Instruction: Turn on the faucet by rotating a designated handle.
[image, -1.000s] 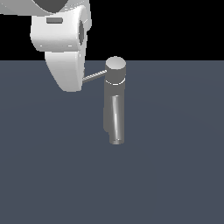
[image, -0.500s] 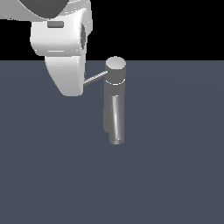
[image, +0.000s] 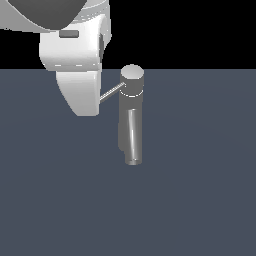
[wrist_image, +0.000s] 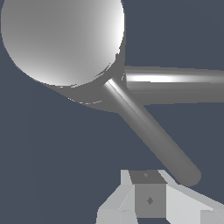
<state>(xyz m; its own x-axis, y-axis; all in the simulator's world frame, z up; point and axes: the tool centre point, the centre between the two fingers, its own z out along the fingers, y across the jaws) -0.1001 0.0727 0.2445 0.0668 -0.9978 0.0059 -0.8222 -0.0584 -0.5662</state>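
The grey faucet (image: 131, 117) stands upright in the exterior view, with its round flat cap (image: 132, 79) on top and its tube spout (image: 133, 142) pointing toward the camera. The thin handle (image: 111, 93) sticks out from the cap toward the exterior view's left. Its far end is hidden behind my white arm (image: 75, 60). In the wrist view the cap (wrist_image: 61, 39), the spout (wrist_image: 175, 83) and the handle (wrist_image: 151, 133) are close. My gripper (wrist_image: 148, 194) sits just beside the handle's free tip, touching it. Its fingers look pressed together and hold nothing.
The faucet stands on a flat dark blue-grey floor (image: 200, 200) that runs to a black background. The bulky white arm hangs over the exterior view's upper left, next to the handle.
My arm has come down slightly and fills more of the exterior view's upper left. The faucet has not moved, but its handle has turned slightly.
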